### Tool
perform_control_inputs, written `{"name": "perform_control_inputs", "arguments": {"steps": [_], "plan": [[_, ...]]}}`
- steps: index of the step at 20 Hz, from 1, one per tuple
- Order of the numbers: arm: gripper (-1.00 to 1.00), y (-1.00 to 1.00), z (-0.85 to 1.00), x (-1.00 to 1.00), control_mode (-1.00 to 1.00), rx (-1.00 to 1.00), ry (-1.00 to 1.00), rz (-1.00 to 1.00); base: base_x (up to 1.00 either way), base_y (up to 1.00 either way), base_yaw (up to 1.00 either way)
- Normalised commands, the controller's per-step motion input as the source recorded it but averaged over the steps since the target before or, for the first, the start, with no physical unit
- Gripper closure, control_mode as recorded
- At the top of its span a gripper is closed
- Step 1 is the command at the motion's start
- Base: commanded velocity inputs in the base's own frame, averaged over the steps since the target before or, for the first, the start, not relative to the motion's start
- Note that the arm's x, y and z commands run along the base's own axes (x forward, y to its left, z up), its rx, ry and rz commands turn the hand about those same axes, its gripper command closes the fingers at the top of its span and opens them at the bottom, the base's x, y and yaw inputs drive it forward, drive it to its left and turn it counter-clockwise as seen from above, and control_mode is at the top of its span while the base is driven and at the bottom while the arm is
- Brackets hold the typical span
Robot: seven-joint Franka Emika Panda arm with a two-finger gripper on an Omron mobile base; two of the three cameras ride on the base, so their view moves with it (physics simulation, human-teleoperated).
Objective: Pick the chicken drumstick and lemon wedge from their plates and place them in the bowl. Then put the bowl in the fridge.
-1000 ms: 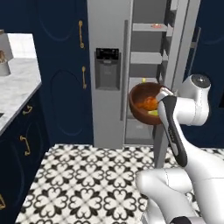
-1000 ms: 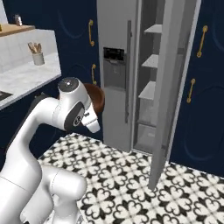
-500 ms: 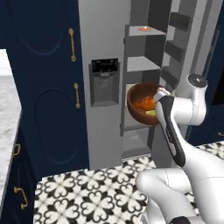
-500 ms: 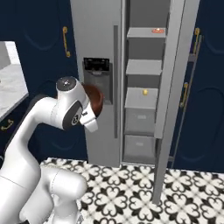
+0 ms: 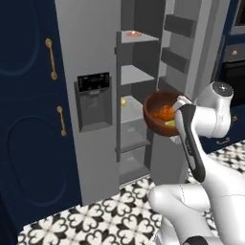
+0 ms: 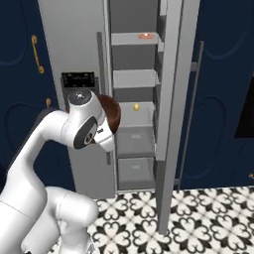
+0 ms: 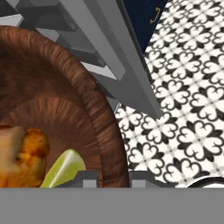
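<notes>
Left base view: at the far left stand navy cabinets [image 5: 28,119] with gold handles. Beside them is the fridge [image 5: 91,72], its dark dispenser panel [image 5: 93,101] facing me and its right side open, with grey shelves [image 5: 136,75] inside. A small yellow thing [image 5: 123,102] lies on one shelf, and a small orange thing [image 5: 134,34] on the top shelf. To the right of the shelves, in front of the open fridge, I hold the bowl [image 5: 155,110] in the air. My pincer [image 7: 113,177] is closed on its rim, one finger inside and one outside. In the bowl lie the chicken drumstick [image 7: 22,155] and, just beside it, the lemon wedge [image 7: 63,169]. Under all is the black and white tiled floor [image 5: 100,220].
</notes>
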Motion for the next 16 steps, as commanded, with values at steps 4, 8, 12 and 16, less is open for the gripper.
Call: {"name": "perform_control_inputs", "arguments": {"steps": [4,8,12,16], "plan": [[1.00,0.00,0.00,0.00,1.00,0.00,0.00,0.00,0.76,0.81,-0.09],[1.00,0.00,0.00,0.00,1.00,0.00,0.00,0.00,0.92,-0.09,-0.02],[1.00,0.00,0.00,0.00,1.00,0.00,0.00,0.00,0.73,-0.27,0.00],[1.00,0.00,0.00,0.00,1.00,0.00,0.00,0.00,0.28,-0.57,0.00]]}}
